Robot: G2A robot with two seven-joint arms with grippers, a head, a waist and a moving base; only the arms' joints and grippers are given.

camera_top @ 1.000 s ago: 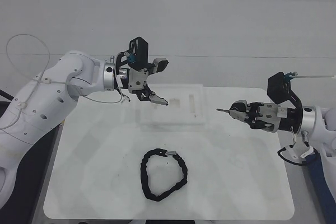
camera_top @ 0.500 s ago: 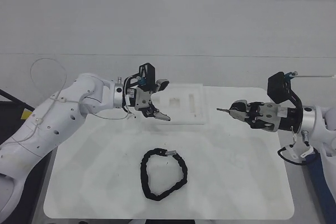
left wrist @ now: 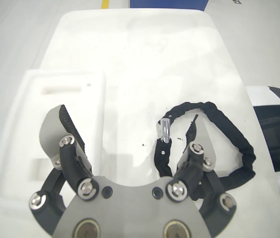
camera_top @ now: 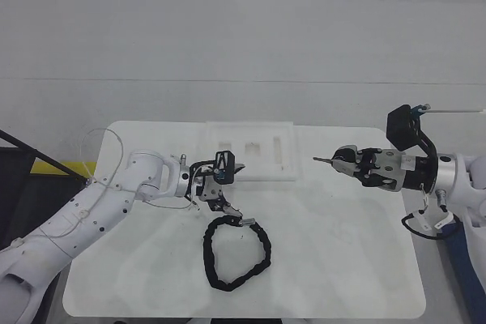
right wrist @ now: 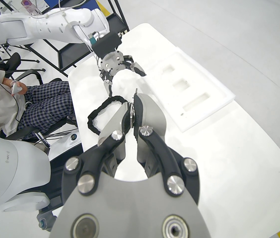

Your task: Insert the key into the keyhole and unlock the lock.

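A black fabric-covered chain lock [camera_top: 236,253] lies in a loop on the white table, its silver lock cylinder [camera_top: 245,220] at the loop's far end. My left gripper [camera_top: 231,193] hangs open just over that end. In the left wrist view the cylinder [left wrist: 165,130] stands nearer one finger [left wrist: 195,134] than the middle of the open gripper [left wrist: 130,125]. Off to the right, above the table, my right gripper [camera_top: 342,157] is shut on a small key [camera_top: 318,159], the blade pointing toward the lock. The key [right wrist: 131,115] is pinched between the pads, with the chain [right wrist: 100,111] beyond.
A white foam tray [camera_top: 263,166] with several empty recesses lies at the table's far side, just behind my left gripper. The white table [camera_top: 348,259] has bare room to the right of the chain. Dark edges of floor border the table on both sides.
My left arm has swung down from above the foam tray to the chain's cylinder end, still open. The right arm and the key have not moved.
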